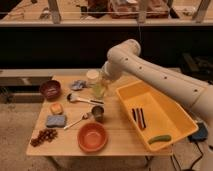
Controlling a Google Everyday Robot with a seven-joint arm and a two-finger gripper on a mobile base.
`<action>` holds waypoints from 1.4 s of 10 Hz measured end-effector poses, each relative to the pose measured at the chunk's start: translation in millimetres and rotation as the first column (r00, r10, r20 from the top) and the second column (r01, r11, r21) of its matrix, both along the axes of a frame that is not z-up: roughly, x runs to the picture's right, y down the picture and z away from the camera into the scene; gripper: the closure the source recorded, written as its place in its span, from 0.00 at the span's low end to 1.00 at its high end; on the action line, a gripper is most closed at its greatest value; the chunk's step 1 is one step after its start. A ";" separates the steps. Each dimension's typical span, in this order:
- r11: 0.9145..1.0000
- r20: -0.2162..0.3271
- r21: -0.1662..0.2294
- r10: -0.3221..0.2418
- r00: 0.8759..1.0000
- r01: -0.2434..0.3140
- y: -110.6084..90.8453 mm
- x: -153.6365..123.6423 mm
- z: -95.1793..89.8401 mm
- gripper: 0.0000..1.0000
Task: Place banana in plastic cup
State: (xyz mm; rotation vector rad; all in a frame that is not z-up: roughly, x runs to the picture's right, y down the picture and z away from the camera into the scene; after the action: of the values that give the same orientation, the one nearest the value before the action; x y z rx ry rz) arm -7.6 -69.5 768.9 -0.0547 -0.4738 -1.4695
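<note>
The plastic cup (92, 81), tall, translucent yellow-green with a whitish top, stands at the back middle of the wooden table (122, 137). My gripper (102, 86) hangs from the white arm well above the cup's level, partly in front of it. It is shut on the banana (100, 91), a pale yellow piece that pokes down below the wrist and overlaps the cup's lower right edge. The banana is higher than the cup's wall, not inside it.
A yellow tray (172, 131) on the right holds dark utensils (139, 117) and a green cucumber-like piece (160, 139). An orange bowl (92, 137), a small dark metal cup (98, 113), spoons (82, 99), a maroon bowl (50, 89), a blue sponge (56, 120) and grapes (43, 136) lie around the table.
</note>
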 end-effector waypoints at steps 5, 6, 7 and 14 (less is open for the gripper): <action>0.998 -0.037 -0.055 -0.004 0.999 0.002 -49.5 -68.1 64.2 0.75; 0.997 -0.038 -0.083 0.004 0.999 -0.007 -43.0 -70.7 75.9 0.75; 0.994 -0.037 -0.106 0.008 0.999 -0.012 -33.1 -68.4 83.0 0.75; 0.976 0.018 -0.216 0.042 0.999 -0.037 23.6 -2.6 112.4 0.54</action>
State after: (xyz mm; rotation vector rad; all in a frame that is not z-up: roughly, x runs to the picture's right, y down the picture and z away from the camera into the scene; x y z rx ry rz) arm -10.3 -45.9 881.4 -0.2003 -0.6483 -1.3765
